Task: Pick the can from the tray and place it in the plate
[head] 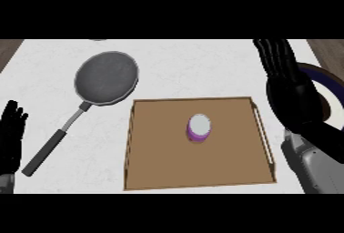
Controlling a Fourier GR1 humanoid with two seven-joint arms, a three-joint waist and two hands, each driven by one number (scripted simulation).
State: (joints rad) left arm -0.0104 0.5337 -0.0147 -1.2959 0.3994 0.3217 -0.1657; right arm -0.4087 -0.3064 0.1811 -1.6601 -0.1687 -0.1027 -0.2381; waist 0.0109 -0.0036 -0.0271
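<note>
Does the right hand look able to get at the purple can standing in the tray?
Probably yes. The right hand is raised beside the brown wooden tray's right edge, fingers straight, and the white-topped purple can stands alone mid-tray with nothing over or around it.

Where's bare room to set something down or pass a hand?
Free: counter behind the tray, right of the pan; the strip between the pan's handle and the tray; tray floor around the can. Crowded: right side, where the right hand covers the plate. Left hand rests at the left edge.
</note>
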